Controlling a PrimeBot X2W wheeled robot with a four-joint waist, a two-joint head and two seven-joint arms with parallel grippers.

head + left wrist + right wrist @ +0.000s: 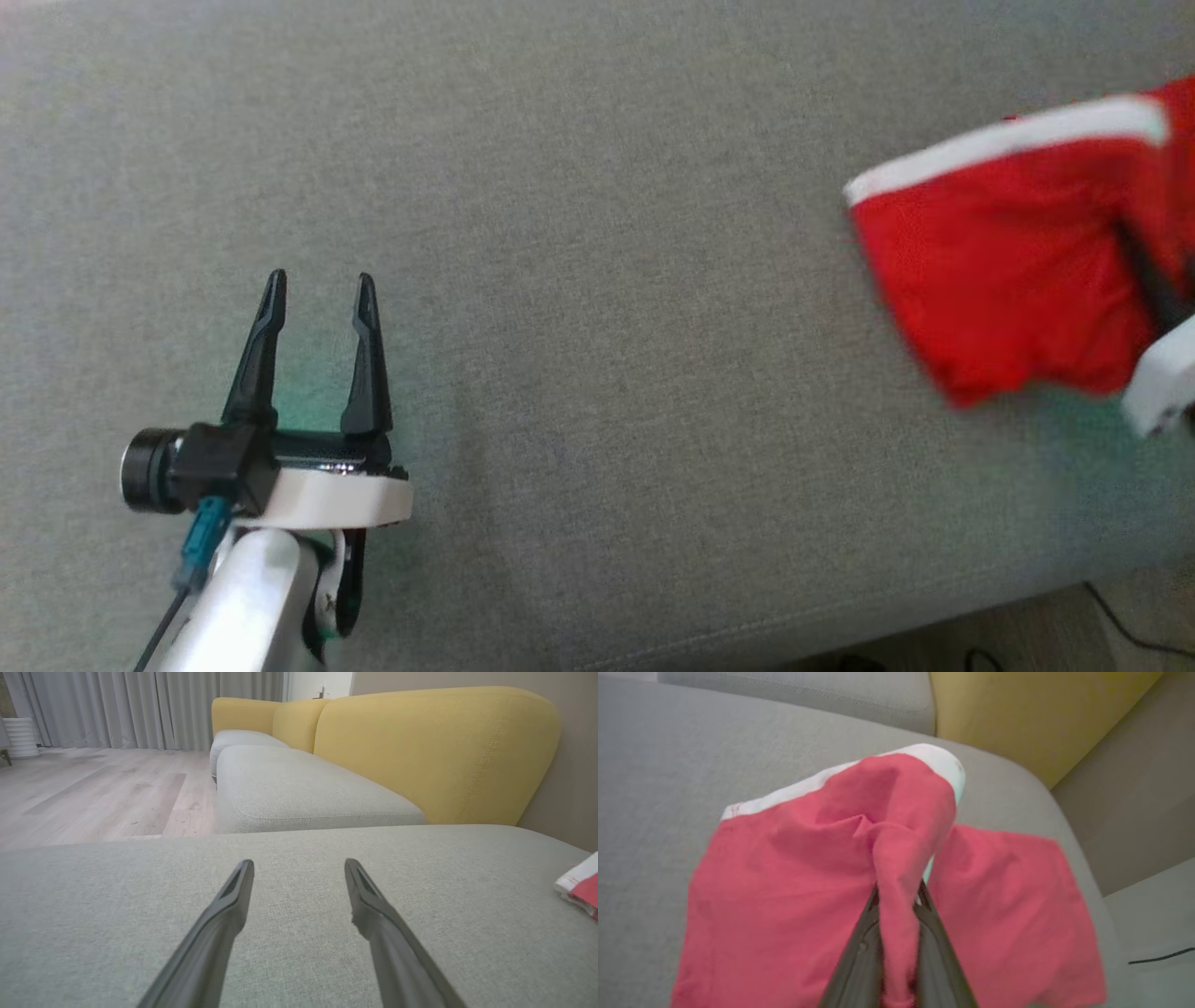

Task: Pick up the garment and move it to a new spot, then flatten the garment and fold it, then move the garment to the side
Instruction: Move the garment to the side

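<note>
The right claw (899, 893) is pinching a fold of the red garment (784, 872) at the right of the grey sofa cushion (597, 233), the left claw (319, 285) hovering spread; pickup is apparently just starting, flattening and folding undone.

A big sofa (140, 882) has soft grey seats and fat yellow backs (434, 751). Beside it the floor (93, 793) is pale wood, and long grey curtains (140, 709) hang at the far end of the room. A brownish wall (579, 788) stands right behind the sofa, and a thin black cable (1157, 956) lies on the floor.
</note>
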